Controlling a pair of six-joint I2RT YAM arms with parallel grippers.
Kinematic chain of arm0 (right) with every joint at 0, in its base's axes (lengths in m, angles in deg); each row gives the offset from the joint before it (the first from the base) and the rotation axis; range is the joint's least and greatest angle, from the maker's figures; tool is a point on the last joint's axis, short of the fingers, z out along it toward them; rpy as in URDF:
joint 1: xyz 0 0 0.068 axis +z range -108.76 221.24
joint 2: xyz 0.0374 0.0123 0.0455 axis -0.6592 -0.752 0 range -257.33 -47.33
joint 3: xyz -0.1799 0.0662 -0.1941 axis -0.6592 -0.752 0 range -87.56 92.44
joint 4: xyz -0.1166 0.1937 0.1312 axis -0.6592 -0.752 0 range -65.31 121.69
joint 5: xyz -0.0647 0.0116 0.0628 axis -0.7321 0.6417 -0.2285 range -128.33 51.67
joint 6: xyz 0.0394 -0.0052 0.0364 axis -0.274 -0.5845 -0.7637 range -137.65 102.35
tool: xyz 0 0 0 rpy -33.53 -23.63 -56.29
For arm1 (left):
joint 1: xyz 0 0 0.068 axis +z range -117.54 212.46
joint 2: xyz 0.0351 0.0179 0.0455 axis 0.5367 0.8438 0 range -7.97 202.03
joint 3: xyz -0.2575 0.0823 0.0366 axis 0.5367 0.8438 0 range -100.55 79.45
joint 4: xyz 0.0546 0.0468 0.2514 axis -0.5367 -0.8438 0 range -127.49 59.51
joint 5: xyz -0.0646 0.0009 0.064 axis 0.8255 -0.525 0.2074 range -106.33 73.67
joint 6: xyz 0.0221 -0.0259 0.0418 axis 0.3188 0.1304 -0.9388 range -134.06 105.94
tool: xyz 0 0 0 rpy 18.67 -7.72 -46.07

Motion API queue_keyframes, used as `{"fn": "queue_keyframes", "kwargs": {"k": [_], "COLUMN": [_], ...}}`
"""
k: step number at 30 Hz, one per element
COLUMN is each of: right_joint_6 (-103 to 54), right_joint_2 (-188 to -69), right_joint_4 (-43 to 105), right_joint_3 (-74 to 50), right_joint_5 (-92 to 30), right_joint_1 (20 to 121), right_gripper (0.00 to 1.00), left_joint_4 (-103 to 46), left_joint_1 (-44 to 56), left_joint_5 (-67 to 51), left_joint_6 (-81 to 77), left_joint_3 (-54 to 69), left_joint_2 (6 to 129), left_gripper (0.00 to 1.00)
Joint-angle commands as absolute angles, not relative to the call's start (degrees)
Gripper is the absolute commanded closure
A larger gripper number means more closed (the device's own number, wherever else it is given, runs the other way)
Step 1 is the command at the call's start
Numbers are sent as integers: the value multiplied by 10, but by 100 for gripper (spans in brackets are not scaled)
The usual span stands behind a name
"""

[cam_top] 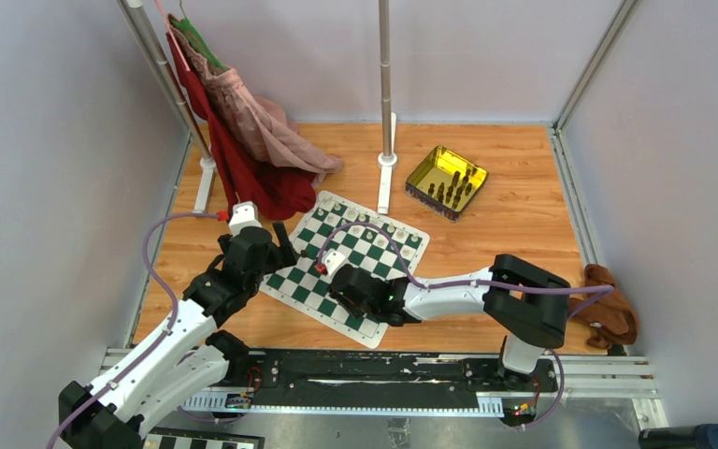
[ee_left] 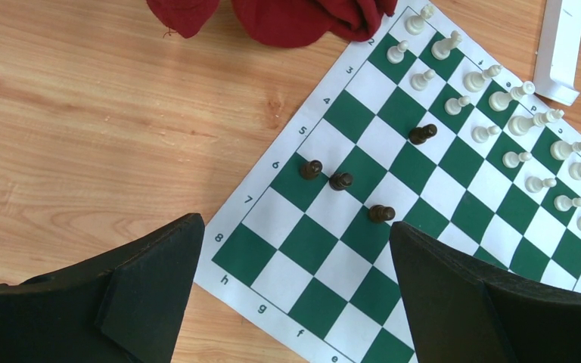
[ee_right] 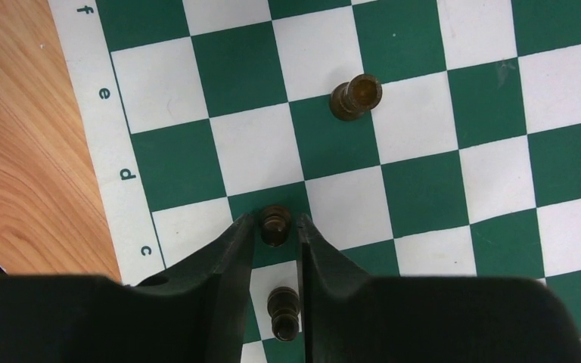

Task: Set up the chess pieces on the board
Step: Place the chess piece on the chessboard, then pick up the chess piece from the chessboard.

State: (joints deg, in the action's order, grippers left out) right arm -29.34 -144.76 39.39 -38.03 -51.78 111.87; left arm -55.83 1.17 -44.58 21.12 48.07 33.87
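Note:
The green and white board lies at an angle on the wooden table. Cream chess pieces stand in two rows along its far side. Several dark pawns stand scattered on the near half. My right gripper is low over the c-file edge, its fingertips on either side of an upright dark pawn with thin gaps showing. A second dark pawn stands further back between the fingers, and a third dark piece stands ahead. My left gripper hangs wide open over the h8 corner, holding nothing.
A yellow metal tin with dark pieces sits at the back right. A white pole stand touches the board's far edge. Red and pink garments hang over its left corner. A brown cloth lies at the right.

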Motion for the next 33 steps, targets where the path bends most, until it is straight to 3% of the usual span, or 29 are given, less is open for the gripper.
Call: {"fn": "queue_keyframes", "kwargs": {"k": [1,4,19,33], "right_joint_6": [-299,-297,-269,-291], "right_joint_2": [-1442,-1440,-1401,-1336], "right_joint_4": [387,384,343,350], "right_joint_3": [-388,-387,-334,-342], "right_joint_5": [-518,-519,-551,-597], "right_joint_1": [1126,1127,1126,1035], "right_gripper": [66,61,60,60], "left_joint_4": [-546,-546,-537,-404], "left_joint_1": [14,15,14,14], "left_joint_5": [-448,-448,-454,-369], "left_joint_6": [214,214,204,132], "left_joint_3": [485,485,474,432], "left_joint_2": [334,334,344,481], "left_gripper": [0,0,0,0]}}
